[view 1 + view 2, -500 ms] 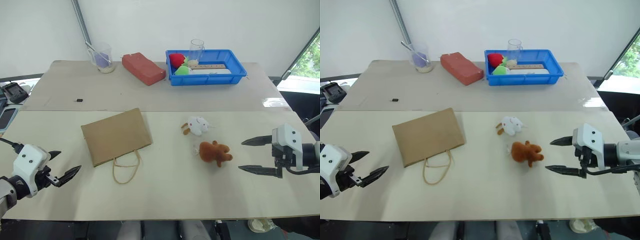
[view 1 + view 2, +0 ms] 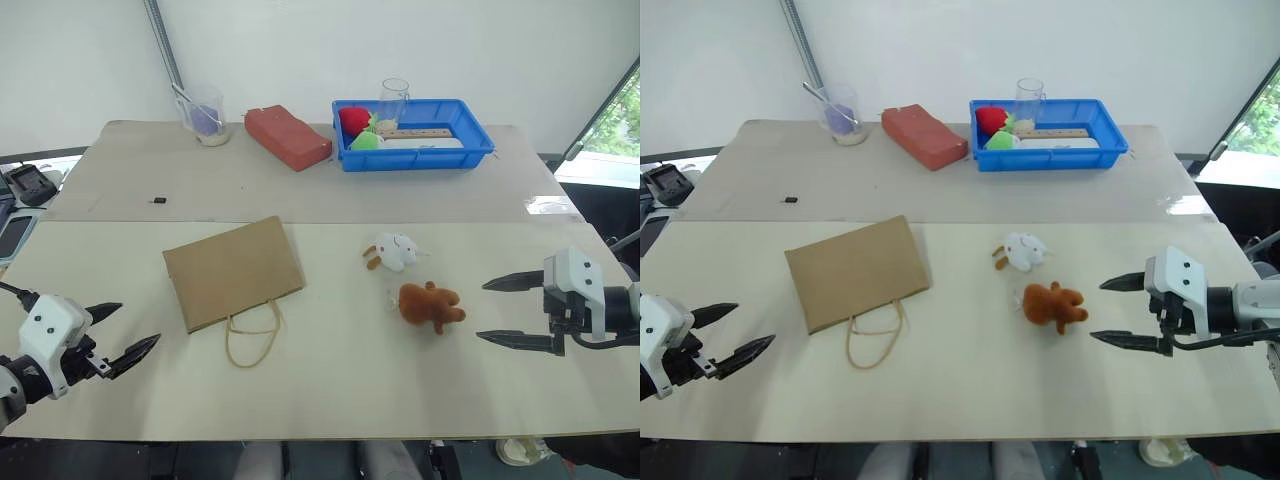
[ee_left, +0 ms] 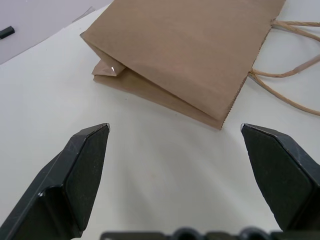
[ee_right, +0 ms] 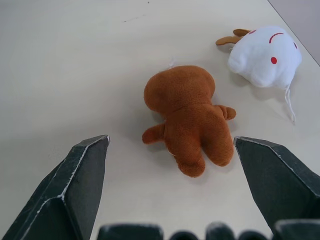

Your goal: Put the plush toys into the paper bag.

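Observation:
The brown paper bag (image 2: 232, 270) lies flat on the near table, left of centre, its loop handles (image 2: 252, 340) pointing toward me. To its right lie the two plush toys, a white one (image 2: 393, 250) and, just nearer, a reddish-brown one (image 2: 430, 305). My left gripper (image 2: 140, 322) is open and empty, low at the left, a short way from the bag's (image 3: 185, 45) corner. My right gripper (image 2: 481, 312) is open and empty just right of the brown toy (image 4: 187, 112), apart from it. The white toy (image 4: 262, 55) lies beyond that one.
On the far table stand a blue bin (image 2: 480, 150) with red and green soft toys and a ruler, a clear cup (image 2: 393, 98), a red block (image 2: 288, 136) and a cup with purple contents (image 2: 205, 115). A small black piece (image 2: 158, 200) lies behind the bag.
My left gripper has drawn slightly back toward the left edge. The bag, the toys and the right gripper have stayed put.

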